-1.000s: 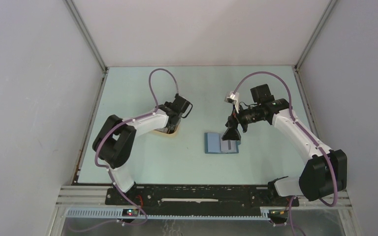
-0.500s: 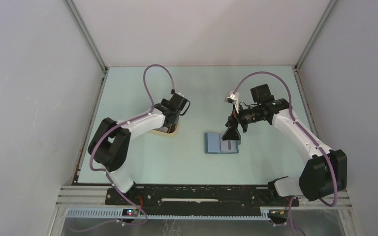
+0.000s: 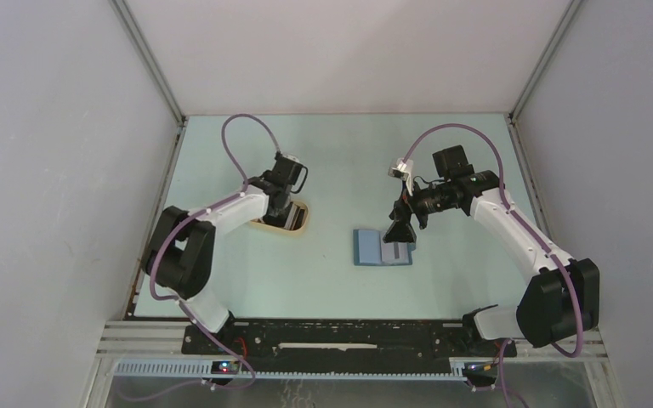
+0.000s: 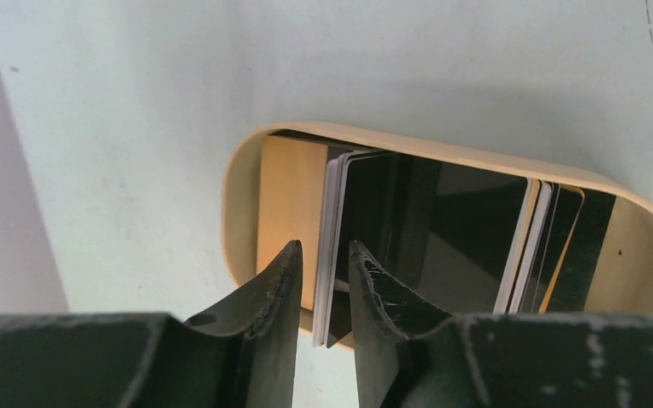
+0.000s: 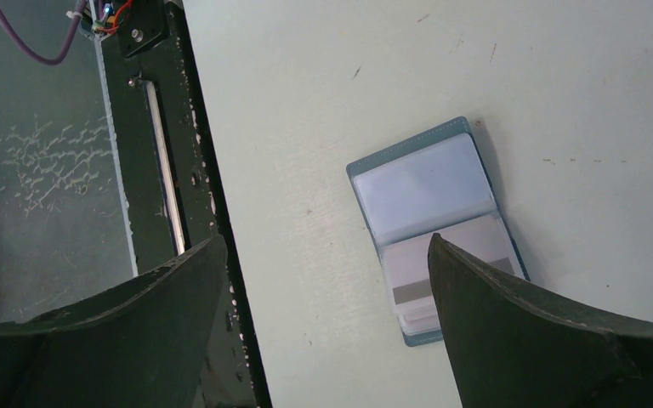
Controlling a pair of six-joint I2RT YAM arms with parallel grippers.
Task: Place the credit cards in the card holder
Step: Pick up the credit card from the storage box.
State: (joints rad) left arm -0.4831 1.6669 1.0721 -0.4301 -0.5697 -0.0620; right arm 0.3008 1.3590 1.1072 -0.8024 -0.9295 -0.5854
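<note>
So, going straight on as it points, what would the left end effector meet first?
Probably the white-edged plastic card in the tan oval tray; its edge lies ahead of the left end effector, depth unclear.

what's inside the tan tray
Several cards stand on edge in the tray, mostly dark, some pale. They hide most of its floor, and their number is unclear.
</note>
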